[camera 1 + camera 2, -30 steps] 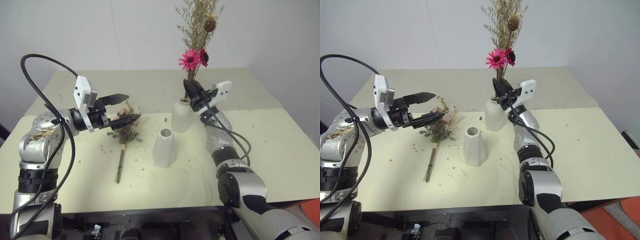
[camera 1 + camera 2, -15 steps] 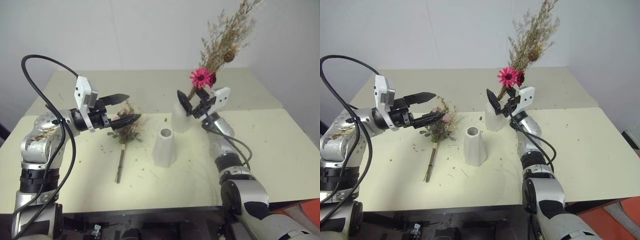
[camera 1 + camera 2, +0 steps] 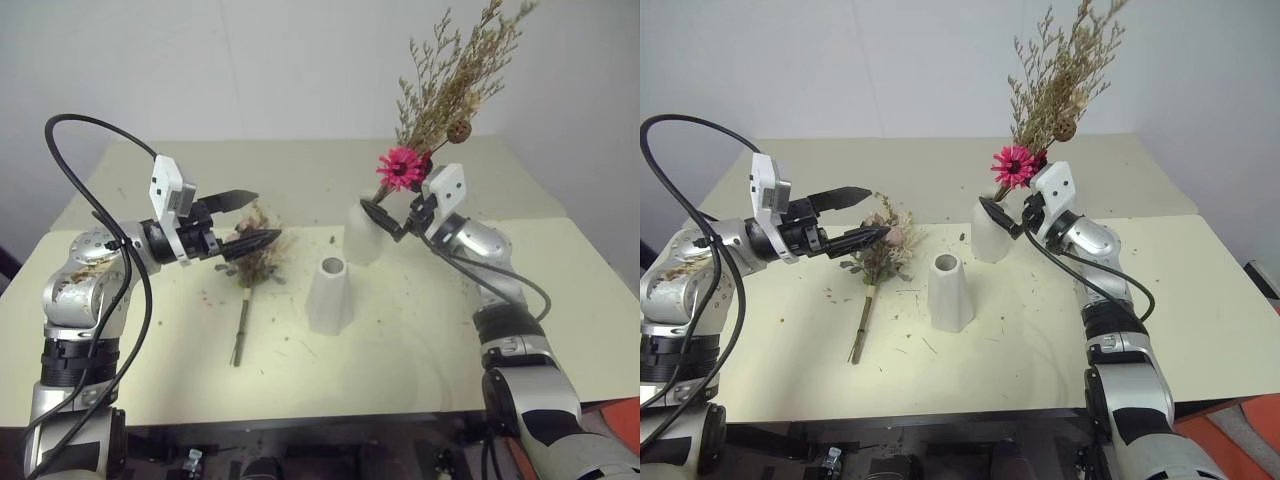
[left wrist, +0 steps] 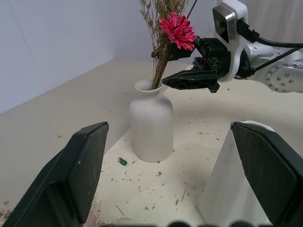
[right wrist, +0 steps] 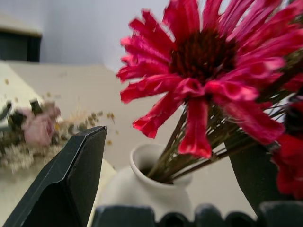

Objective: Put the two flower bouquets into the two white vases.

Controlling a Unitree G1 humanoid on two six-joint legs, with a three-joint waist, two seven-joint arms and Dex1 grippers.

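Dried grasses [image 3: 455, 85] lean in the bottle vase [image 4: 151, 120], tops cut off.
Right gripper [image 3: 392, 217] and left gripper [image 3: 247, 220] gape empty; rose bouquet [image 3: 880, 255] partly hidden.

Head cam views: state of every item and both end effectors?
Dried grass bouquet: stems in vase, leaning, released.
Rounded bottle vase: upright, holds that bouquet.
Cone vase: upright, empty.
Pink rose bouquet: lying flat on table.
Left end effector: open, above rose bouquet.
Right end effector: open, beside the stems.
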